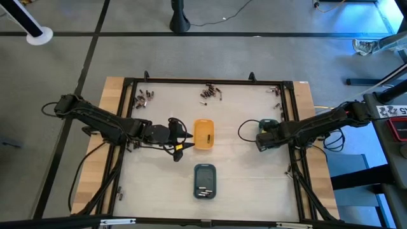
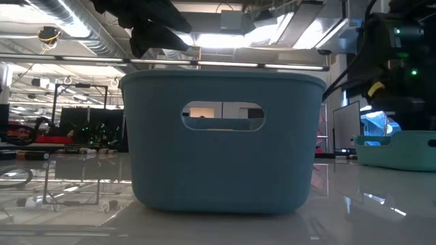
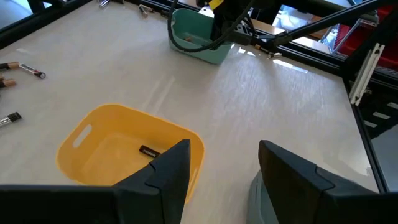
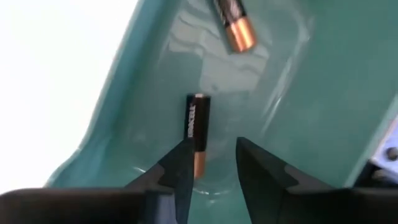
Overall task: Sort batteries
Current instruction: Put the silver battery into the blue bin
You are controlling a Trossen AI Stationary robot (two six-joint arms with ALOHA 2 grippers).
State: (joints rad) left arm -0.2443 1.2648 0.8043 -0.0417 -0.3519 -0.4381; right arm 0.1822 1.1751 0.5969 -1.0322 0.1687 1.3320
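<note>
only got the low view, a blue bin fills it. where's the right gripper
observer: The right gripper is down inside the green tray.
operator: holding anything
observer: No. Its fingers are apart, and a battery lies on the tray floor against one finger.
operator: and the left one
observer: The left gripper hovers open beside the orange tray, which holds a lone battery.

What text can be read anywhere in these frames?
None reads clearly.
Battery in the green tray, by the right claw: white lettering along its side, too blurred to read.
Battery in the orange tray: a mark, too small to read.
Red panel beside the table: not readable.
</note>
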